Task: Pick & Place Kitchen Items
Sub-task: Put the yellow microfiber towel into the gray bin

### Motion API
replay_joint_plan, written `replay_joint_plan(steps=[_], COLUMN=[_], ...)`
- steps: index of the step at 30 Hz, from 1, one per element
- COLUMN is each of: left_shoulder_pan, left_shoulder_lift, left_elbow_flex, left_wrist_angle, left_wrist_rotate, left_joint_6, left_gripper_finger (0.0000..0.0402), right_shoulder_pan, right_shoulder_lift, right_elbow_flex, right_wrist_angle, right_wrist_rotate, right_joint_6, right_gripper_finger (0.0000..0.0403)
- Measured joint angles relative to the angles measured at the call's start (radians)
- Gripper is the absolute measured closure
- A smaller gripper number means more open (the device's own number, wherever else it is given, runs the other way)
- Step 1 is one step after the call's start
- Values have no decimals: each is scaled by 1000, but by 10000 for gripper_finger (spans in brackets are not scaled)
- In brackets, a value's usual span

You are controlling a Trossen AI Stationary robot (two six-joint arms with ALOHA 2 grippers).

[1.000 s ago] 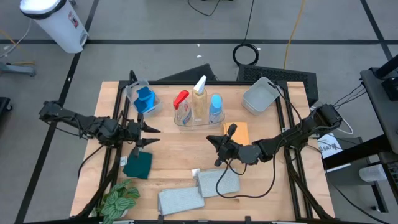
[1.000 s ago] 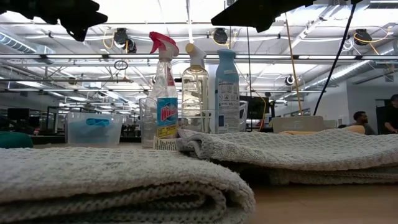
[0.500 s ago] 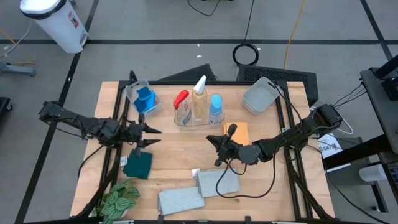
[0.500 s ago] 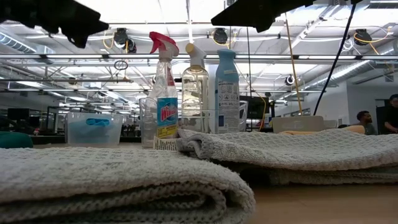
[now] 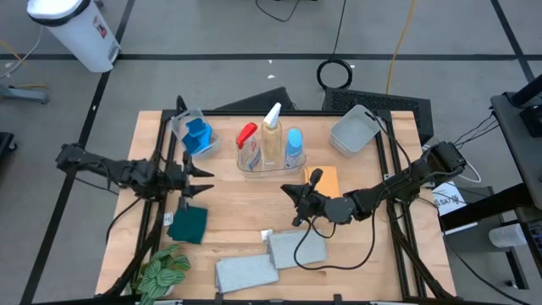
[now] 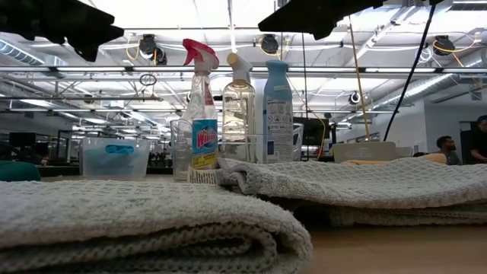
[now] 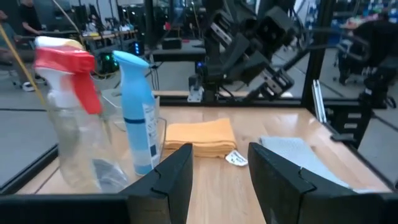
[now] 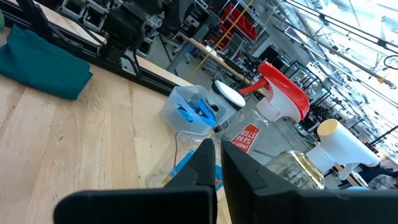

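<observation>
Overhead view of the wooden table [image 5: 246,220]. The left gripper [image 5: 200,180] hovers over the table's left half, fingers parted with nothing between them, high up behind the teal cloth [image 5: 188,224]. The right gripper [image 5: 294,197] hangs near the table's centre, fingers closed and empty, beside the folded orange cloth [image 5: 323,180]. The red-trigger bottle [image 5: 246,144], white-trigger bottle [image 5: 271,131] and blue-capped bottle [image 5: 294,146] stand together in a clear tub [image 5: 269,163] at the rear. Blue plastic items sit in a second clear tub [image 5: 182,125]. Two grey folded towels [image 5: 269,259] lie at the front edge; a grey tub [image 5: 353,131] stands at rear right.
</observation>
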Motion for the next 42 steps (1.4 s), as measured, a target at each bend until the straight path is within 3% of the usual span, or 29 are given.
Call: replay_joint_plan(steps=[9, 20, 32, 42], left_shoulder_pan=[1, 1, 1, 1], left_shoulder_lift=[-158, -294, -342, -342], left_elbow_flex=[0, 0, -1, -105], left_wrist_angle=[-184, -293, -344, -244], left_wrist_rotate=[1, 1, 0, 0], left_joint_6=[-35, -41, -55, -58], left_gripper_finger=[243, 243, 243, 243], right_shoulder_pan=[0, 0, 0, 0], right_shoulder_lift=[0, 0, 0, 0], right_elbow_flex=[0, 0, 0, 0], right_wrist_angle=[-6, -7, -6, -6], right_wrist_rotate=[0, 0, 0, 0], right_joint_6=[0, 0, 0, 0], right_gripper_finger=[399, 399, 399, 399])
